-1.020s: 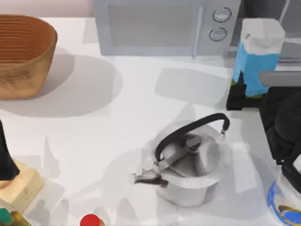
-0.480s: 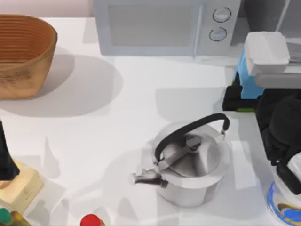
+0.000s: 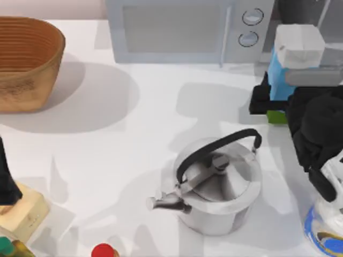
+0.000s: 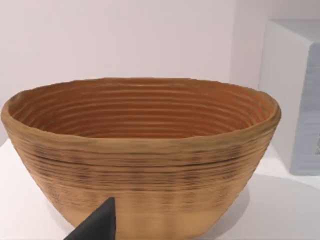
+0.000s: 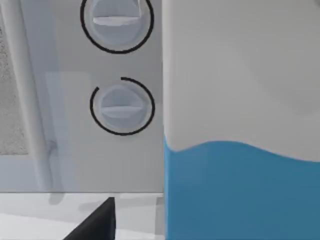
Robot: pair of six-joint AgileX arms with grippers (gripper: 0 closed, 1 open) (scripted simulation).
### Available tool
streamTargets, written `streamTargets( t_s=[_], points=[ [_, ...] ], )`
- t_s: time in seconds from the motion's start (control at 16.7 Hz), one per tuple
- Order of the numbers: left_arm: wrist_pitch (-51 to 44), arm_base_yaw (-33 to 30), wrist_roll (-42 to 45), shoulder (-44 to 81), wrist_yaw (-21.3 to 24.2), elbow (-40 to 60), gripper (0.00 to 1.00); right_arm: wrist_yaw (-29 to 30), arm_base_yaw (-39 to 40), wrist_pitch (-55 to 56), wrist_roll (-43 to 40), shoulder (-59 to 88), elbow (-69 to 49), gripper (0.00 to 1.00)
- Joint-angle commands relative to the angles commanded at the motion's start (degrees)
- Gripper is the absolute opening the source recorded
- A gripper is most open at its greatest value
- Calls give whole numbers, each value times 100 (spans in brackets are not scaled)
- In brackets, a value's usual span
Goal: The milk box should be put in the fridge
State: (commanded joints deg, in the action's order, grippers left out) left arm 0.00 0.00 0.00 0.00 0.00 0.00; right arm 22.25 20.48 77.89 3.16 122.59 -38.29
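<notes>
From above, the right pincer (image 3: 270, 99) clamps the milk box (image 3: 292, 59) near the table's (image 3: 150, 134) far right, just beside the microwave (image 3: 187, 29). A kettle (image 3: 214, 187) sits lidded; the basket (image 3: 27, 59) looks empty. The left wrist view faces the basket (image 4: 145, 150); I cannot tell that pincer's opening. The right wrist view has the milk box (image 5: 240, 125) beside the microwave's dials (image 5: 122, 106).

right arm (image 3: 316, 139): matte black, bulky rounded housings, a flat grey bar across its upper part, a white segment low at the table's right edge. right gripper (image 3: 268, 101): black, blocky, angular fingers. left arm (image 3: 6, 176): black, tapered casing. black wedge-shaped fingertip (image 4: 97, 226) in the left wrist view.
</notes>
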Motion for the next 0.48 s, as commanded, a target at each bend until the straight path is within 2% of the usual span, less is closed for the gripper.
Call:
streamTargets(
  t_s=[0.48],
  points=[
    [0,0,0,0,0,0,100,-132,-138,16,-17,474,-455,100]
  ],
)
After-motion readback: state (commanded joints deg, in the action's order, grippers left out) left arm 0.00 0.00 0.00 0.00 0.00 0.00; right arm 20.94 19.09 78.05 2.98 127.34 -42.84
